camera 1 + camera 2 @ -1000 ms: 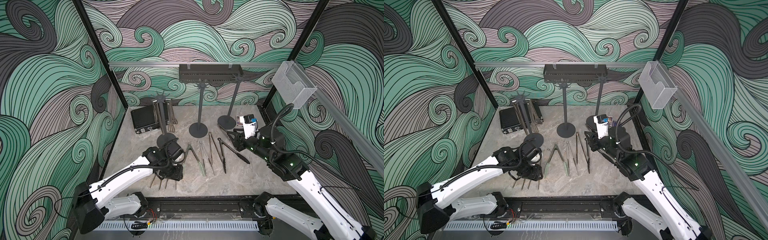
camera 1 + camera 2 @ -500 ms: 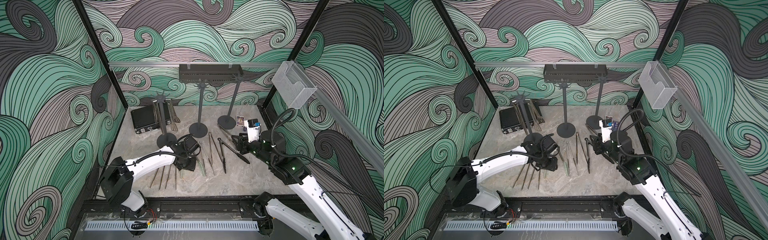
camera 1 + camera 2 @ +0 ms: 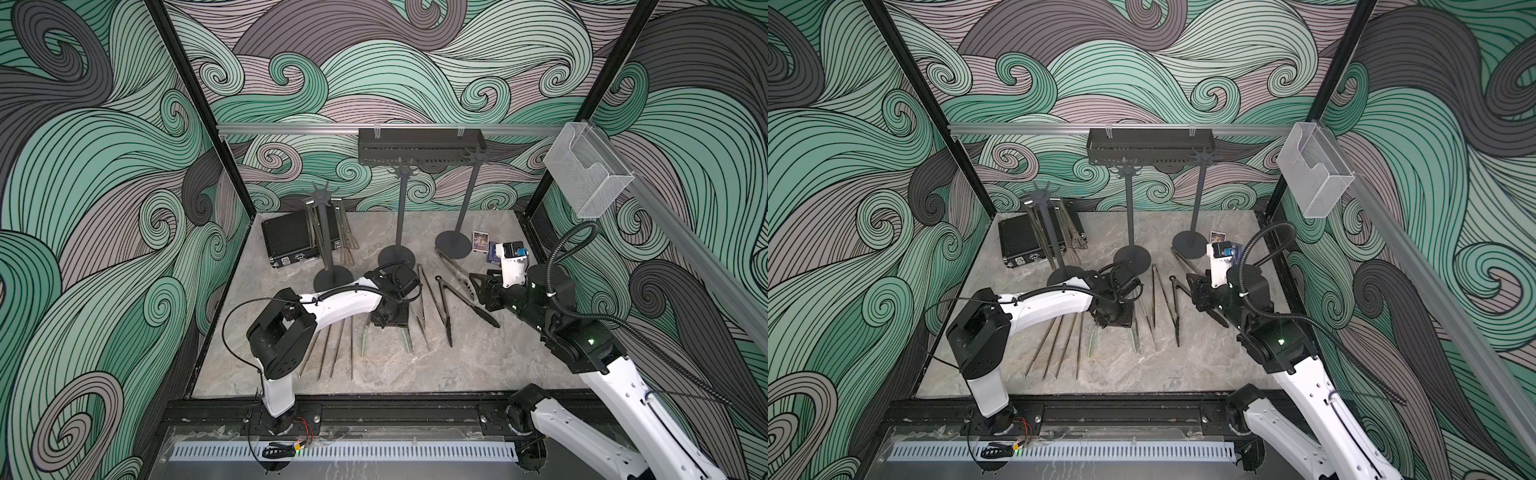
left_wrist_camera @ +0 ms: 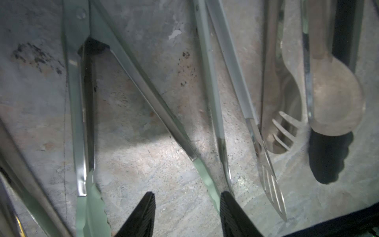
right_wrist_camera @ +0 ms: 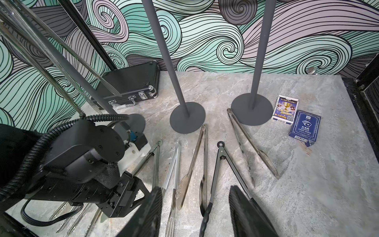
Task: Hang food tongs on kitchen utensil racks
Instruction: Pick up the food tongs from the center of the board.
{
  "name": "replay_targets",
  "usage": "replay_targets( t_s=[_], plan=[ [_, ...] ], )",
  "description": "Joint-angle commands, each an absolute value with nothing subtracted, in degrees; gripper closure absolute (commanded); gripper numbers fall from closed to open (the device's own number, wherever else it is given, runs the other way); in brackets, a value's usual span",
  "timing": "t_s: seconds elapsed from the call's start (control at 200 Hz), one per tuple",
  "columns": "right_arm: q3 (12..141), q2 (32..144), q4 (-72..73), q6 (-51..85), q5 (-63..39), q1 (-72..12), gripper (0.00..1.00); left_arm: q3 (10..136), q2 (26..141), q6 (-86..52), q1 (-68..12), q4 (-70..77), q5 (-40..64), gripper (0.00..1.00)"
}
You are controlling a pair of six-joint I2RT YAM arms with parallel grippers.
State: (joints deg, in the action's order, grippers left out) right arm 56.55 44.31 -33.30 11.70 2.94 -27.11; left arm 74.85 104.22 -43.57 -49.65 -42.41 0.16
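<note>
Movement on both sides! Over the last second the left arm has swung off the bronze-toned tongs (image 3: 338, 345) at the front of the table (image 3: 478, 365) and across to the pale-green-tipped tongs (image 4: 82, 123). The left gripper (image 4: 187, 215) now points down over them. Its black fingers stand apart with only bare stone between them, and one green tip lies just beside a finger. Nothing is gripped.

Over on the other side, the right gripper (image 5: 196, 213) has drawn back toward its own edge and spread a little wider. Its jaws are apart and empty, hanging above the black-tipped tongs (image 5: 220, 151), which lie flat on the table with the other loose pairs.

So where does that leave us? The left rack (image 3: 323, 232) already carries hanging tongs (image 3: 347, 232). The middle rack (image 3: 401, 216) and right rack (image 3: 467, 199) look bare at the crown. Both arms seem to be lining up fresh picks, the left on the green pair. That pair lies splayed, so the left will likely have to take a single arm or the hinge.
</note>
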Motion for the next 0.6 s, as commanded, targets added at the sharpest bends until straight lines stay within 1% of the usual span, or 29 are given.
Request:
replay_targets(
  t_s=[0.0,0.215,0.595],
  plan=[
    [55.8,44.0,-33.5,10.5,1.9,-26.2,0.45,76.6,105.1,-46.0,-49.8,-43.2,-3.7,0.48],
    [55.6,44.5,-33.4,9.9,0.1,-24.9,0.45,76.7,107.6,-46.3,-49.5,-39.0,-2.9,0.52],
    [55.5,45.6,-33.1,9.9,-1.7,-23.5,0.45,77.3,111.0,-46.7,-49.4,-38.0,-4.2,0.57]
  ],
)
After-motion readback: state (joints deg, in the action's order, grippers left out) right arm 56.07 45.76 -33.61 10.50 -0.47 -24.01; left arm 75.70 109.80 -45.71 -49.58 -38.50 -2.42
